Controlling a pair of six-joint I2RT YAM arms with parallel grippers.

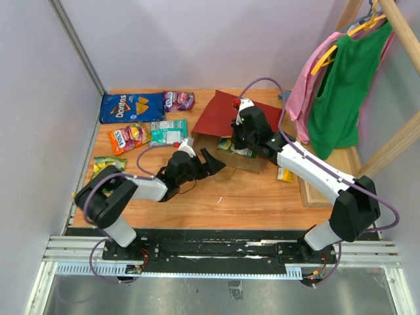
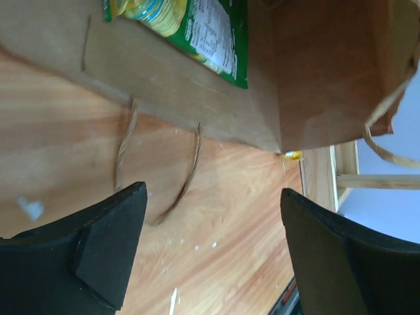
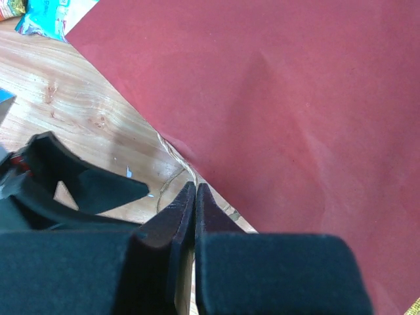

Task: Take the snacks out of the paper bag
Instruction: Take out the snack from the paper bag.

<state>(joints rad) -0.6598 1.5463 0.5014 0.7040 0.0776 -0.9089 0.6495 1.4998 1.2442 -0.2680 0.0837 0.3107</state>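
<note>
The paper bag [image 1: 226,111] lies on its side, red outside [image 3: 295,98], brown inside [image 2: 315,79], its mouth towards me. A green snack packet [image 1: 239,149] [image 2: 190,26] lies inside it. My right gripper [image 1: 239,134] [image 3: 195,187] is shut at the bag's upper rim, and a thin handle strand [image 3: 174,151] runs into its tips. My left gripper [image 1: 213,164] [image 2: 213,197] stands open and empty in front of the mouth, over the lower handle loop [image 2: 190,170]. On the table at the left lie the Doritos bag [image 1: 131,106] and purple [image 1: 178,100], orange [image 1: 128,138], teal [image 1: 168,132] and green [image 1: 108,163] packets. A yellow bar [image 1: 284,174] [image 2: 291,155] lies to the right of the bag.
Green [image 1: 341,85] and pink [image 1: 308,79] clothes hang on a wooden rack [image 1: 400,33] at the right, whose base [image 1: 315,190] sits on the table edge. Walls close in the left and back sides.
</note>
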